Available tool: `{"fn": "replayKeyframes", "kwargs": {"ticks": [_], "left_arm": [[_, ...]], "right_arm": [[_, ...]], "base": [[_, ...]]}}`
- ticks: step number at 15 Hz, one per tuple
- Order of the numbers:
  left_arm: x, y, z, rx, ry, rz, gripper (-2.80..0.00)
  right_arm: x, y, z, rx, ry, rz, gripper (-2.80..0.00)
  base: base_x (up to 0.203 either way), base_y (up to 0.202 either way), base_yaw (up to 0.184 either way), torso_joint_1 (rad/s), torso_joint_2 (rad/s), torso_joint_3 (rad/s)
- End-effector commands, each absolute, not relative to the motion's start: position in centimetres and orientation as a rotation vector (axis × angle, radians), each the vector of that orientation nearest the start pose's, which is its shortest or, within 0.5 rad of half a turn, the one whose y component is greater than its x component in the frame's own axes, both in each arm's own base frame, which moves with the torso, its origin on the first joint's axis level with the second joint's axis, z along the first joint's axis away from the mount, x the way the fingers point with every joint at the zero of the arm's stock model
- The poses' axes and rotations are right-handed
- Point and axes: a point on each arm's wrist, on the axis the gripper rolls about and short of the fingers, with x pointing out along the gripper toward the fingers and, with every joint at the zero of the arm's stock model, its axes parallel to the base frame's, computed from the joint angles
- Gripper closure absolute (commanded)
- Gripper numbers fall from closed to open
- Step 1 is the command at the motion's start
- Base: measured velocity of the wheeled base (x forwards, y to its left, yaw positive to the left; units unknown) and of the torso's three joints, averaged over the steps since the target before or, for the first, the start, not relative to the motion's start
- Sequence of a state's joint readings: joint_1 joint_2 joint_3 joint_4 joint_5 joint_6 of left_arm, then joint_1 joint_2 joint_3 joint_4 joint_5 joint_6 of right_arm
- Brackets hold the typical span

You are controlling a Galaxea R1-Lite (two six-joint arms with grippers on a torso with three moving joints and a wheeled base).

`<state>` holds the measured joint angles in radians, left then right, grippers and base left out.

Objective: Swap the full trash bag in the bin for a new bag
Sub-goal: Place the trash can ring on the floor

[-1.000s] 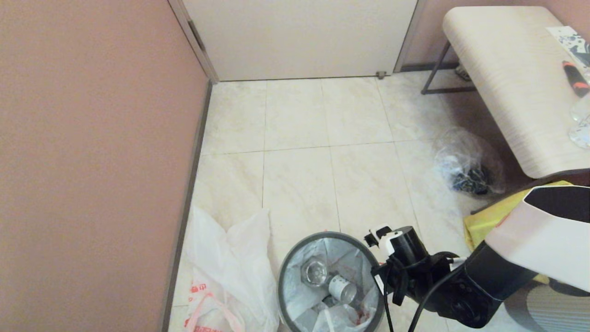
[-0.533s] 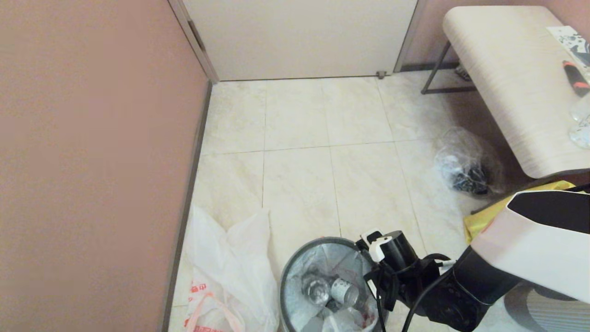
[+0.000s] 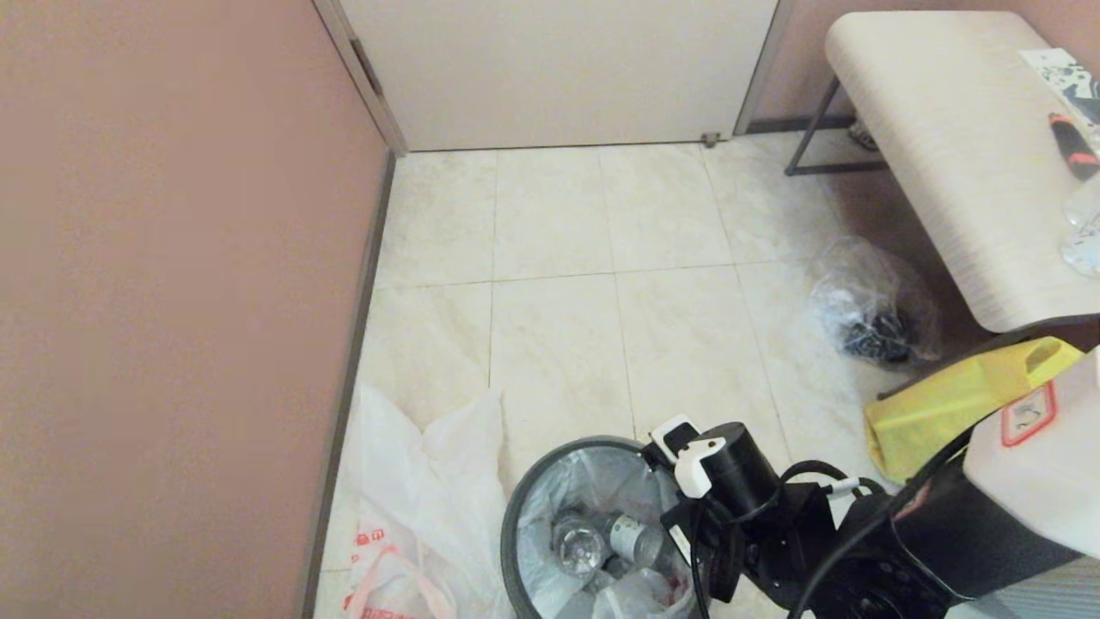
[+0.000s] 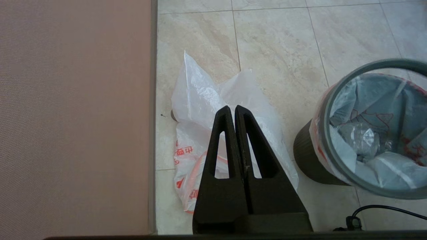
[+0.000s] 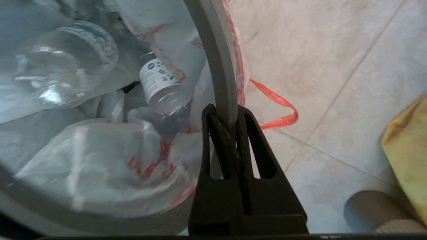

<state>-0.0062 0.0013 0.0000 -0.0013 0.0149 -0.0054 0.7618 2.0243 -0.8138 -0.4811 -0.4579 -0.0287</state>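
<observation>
Grey rim hoop (image 5: 217, 66) of the bin (image 3: 516, 550) sits pinched between my right gripper (image 5: 226, 115) fingers.
The full bag (image 3: 593, 516) fills the bin, spare bag (image 3: 421, 499) alongside; my left gripper (image 4: 234, 111) hangs closed; the bin's near edge is cut off.

Orange-red print on the new bag (image 3: 404, 550) — characters unreadable.
</observation>
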Motion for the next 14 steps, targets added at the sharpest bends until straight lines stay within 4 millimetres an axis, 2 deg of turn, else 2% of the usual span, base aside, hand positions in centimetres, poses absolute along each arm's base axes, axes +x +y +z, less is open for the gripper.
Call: {"fn": "replayKeyframes", "kwargs": {"ticks": [1, 5, 7, 10, 12, 14], "left_arm": [[-2.3, 0.0, 7.6, -0.006, 0.0, 0.009, 0.0], [-2.3, 0.0, 7.6, -0.006, 0.0, 0.009, 0.0], [-2.3, 0.0, 7.6, -0.006, 0.0, 0.009, 0.0], [-2.3, 0.0, 7.6, -0.006, 0.0, 0.009, 0.0], [-2.3, 0.1, 7.6, -0.006, 0.0, 0.01, 0.0], [-2.3, 0.0, 7.6, -0.006, 0.0, 0.009, 0.0]], "right_arm": [[24.6, 22.2, 8.6, -0.426, 0.565, 0.304, 0.0], [22.8, 21.0, 11.9, -0.379, 0.548, 0.317, 0.0], [21.0, 20.6, 14.2, -0.263, 0.511, 0.354, 0.0], [18.2, 18.4, 15.5, -0.216, 0.532, 0.417, 0.0], [17.6, 16.0, 16.1, -0.224, 0.551, 0.332, 0.0], [18.0, 13.6, 16.6, -0.241, 0.544, 0.145, 0.0]], "base": [[0.0, 0.0, 0.0, 0.0, 0.0, 0.0], [0.0, 0.0, 0.0, 0.0, 0.0, 0.0], [0.0, 0.0, 0.0, 0.0, 0.0, 0.0], [0.0, 0.0, 0.0, 0.0, 0.0, 0.0], [0.0, 0.0, 0.0, 0.0, 0.0, 0.0], [0.0, 0.0, 0.0, 0.0, 0.0, 0.0]]}}
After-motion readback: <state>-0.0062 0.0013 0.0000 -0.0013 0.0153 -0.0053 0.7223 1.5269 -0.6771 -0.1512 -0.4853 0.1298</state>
